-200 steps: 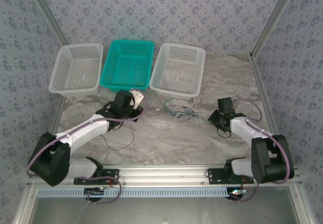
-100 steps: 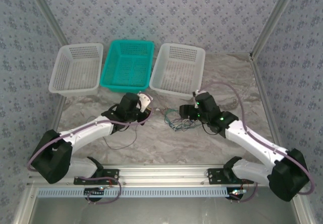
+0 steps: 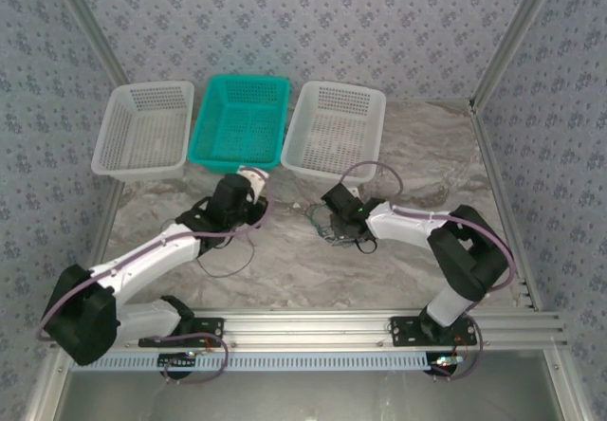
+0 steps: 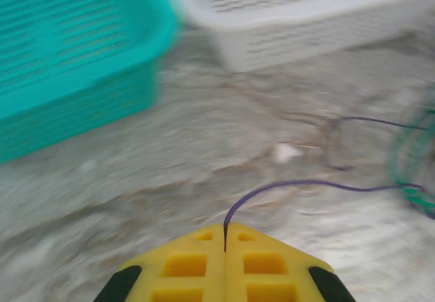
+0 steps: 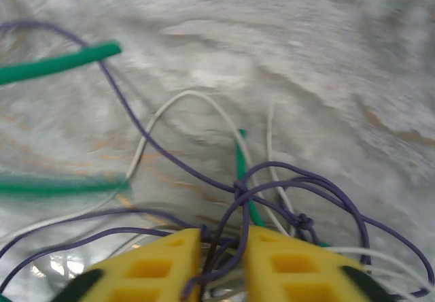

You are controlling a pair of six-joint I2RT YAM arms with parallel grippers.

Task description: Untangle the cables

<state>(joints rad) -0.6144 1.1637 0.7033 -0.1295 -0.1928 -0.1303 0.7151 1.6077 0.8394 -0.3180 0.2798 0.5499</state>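
Purple-dark thin wire (image 4: 299, 182) runs from left gripper (image 4: 225, 228) (clamped tight on it) rightward to green-white-dark cable tangle (image 5: 240, 190), mid marble table (image 3: 313, 274); right gripper (image 5: 223, 237) right on tangle, jaws nearly closed, can't tell if holding.

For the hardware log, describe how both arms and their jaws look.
The left arm and the right arm each have smooth white links between bulky black joint housings, with a thin purple-grey cable looping loosely along the outside. The jaws are bright yellow blocks moulded with square recesses, set on black mounts.
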